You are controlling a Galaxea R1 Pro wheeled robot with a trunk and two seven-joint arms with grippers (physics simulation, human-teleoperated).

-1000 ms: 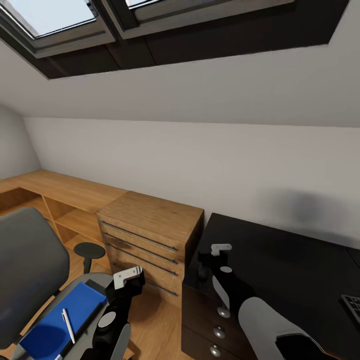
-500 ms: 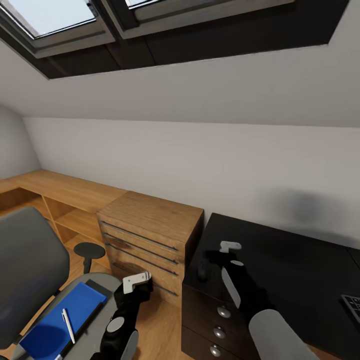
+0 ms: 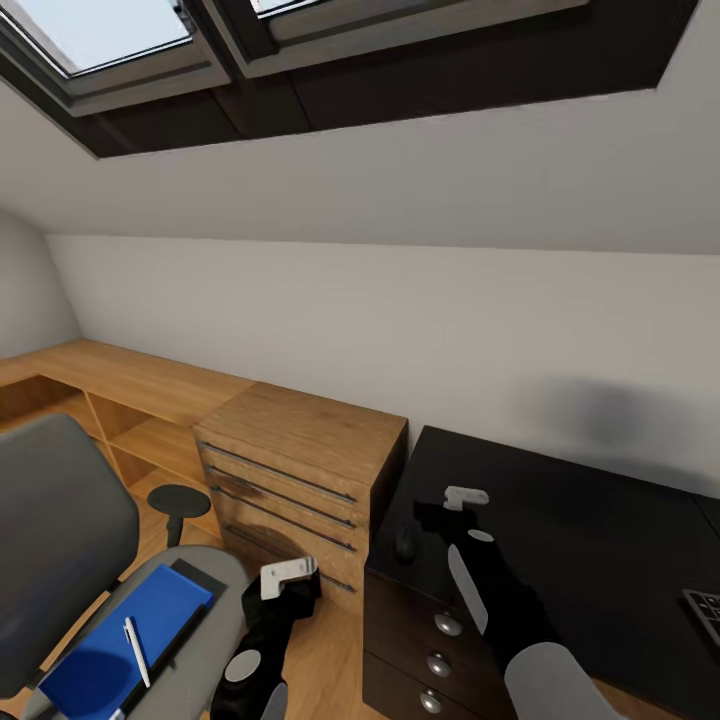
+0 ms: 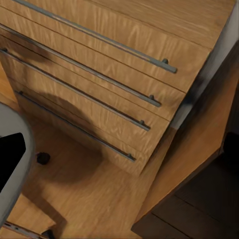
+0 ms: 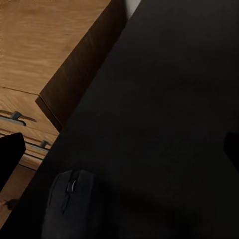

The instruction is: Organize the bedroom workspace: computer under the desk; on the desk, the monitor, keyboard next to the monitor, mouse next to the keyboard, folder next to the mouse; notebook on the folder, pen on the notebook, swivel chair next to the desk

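Observation:
The grey swivel chair (image 3: 60, 520) stands at the lower left. On its seat lies the blue folder (image 3: 110, 640), with the white pen (image 3: 136, 650) on top and a dark edge along its right side. The dark mouse (image 3: 405, 543) (image 5: 72, 204) rests near the left corner of the black desk (image 3: 600, 540) (image 5: 164, 99). My right gripper (image 3: 442, 518) hovers open just right of the mouse, with nothing in it. Open and empty, my left gripper (image 3: 293, 588) hangs low between the chair and the desk. A bit of the keyboard (image 3: 705, 608) shows at the right edge.
An oak dresser (image 3: 300, 450) (image 4: 99, 89) with bar handles stands between chair and desk, a narrow gap from the desk's left end. Low oak shelving (image 3: 120, 385) runs along the sloped wall. Desk drawers with round knobs (image 3: 447, 624) face me. The oak floor (image 4: 99, 189) lies below my left gripper.
My right gripper has moved right, off the mouse, which now lies uncovered on the desk. My left arm has sunk lower and drifted right. The chair and folder have not moved.

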